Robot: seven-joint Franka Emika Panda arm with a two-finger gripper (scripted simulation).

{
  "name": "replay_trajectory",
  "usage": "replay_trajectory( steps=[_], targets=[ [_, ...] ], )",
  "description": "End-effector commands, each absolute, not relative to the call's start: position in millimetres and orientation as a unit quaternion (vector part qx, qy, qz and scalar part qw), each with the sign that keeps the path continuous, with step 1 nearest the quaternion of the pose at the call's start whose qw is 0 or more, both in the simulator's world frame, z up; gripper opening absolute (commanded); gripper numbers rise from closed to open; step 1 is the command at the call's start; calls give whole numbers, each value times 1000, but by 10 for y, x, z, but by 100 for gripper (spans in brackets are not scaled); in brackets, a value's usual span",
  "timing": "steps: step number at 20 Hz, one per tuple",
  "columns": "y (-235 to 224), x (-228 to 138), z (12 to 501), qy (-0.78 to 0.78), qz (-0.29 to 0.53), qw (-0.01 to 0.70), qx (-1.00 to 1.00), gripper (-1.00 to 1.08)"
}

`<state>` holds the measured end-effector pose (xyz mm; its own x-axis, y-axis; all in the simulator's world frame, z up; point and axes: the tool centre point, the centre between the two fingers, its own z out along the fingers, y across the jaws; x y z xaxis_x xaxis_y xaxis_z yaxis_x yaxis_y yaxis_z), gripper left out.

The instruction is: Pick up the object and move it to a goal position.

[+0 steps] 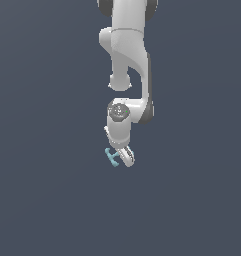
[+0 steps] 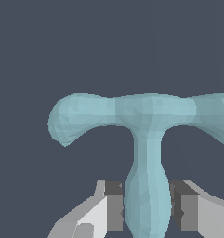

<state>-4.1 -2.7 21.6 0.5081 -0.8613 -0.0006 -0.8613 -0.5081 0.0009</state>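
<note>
- End effector (image 2: 148, 209) straddles the object's (image 2: 146, 139) thin bar, a finger on either side; whether the pads (image 2: 114, 207) already press on it, I cannot tell.
- Long axis runs straight out from between the fingers, with one crossbar beyond the tips.
- Exterior view: it sits just at the fingertips, against a plain dark background.

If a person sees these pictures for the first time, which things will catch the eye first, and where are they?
First comes the white robot arm, reaching down from the top of the exterior view against a plain dark blue-grey background. At its lower end a small light-teal H-shaped piece sits by the gripper. In the wrist view the piece fills the picture, its bar running between the two fingers, with narrow gaps visible on both sides.
</note>
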Motion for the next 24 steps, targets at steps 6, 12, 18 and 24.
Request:
replay_trajectory(
  steps=[6,12,18,24],
  targets=[
    [63,-132,491,-496,0,0,868,-100],
    [195,-273,899,-496,0,-1,868,-100],
    [369,-457,1445,-496,-1,-1,868,-100],
    [551,-648,2033,-496,0,0,868,-100]
  ],
)
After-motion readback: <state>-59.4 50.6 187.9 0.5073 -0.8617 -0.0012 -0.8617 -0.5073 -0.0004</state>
